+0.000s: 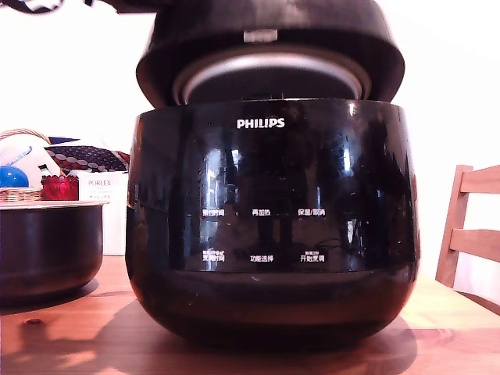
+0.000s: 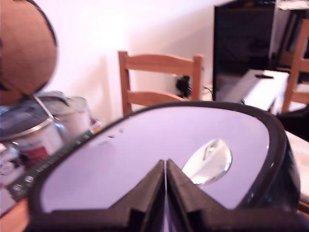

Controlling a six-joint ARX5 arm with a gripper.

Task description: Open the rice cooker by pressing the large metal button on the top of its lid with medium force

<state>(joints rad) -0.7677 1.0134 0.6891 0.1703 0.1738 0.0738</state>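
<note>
The glossy black rice cooker (image 1: 269,226) with the white PHILIPS logo fills the exterior view, standing on a wooden table (image 1: 70,336). Its domed lid (image 1: 269,39) is tilted up at the front, showing the silvery underside (image 1: 269,78) above the body's rim. In the wrist view the lid (image 2: 120,159) reflects pale light, and the oval metal button (image 2: 208,162) lies just beside my gripper (image 2: 165,166). The two black fingers are pressed together with nothing between them, tips right over the lid's surface. Whether they touch it I cannot tell. The exterior view shows only part of the gripper, at the top left edge.
A smaller dark metal pot (image 1: 47,242) sits at the exterior view's left, with a basket (image 1: 19,191), a red glass (image 1: 59,187) and a white box (image 1: 105,211) behind it. A wooden chair (image 1: 473,226) stands at the right. The wrist view shows another chair (image 2: 159,82) and a black screen (image 2: 241,48).
</note>
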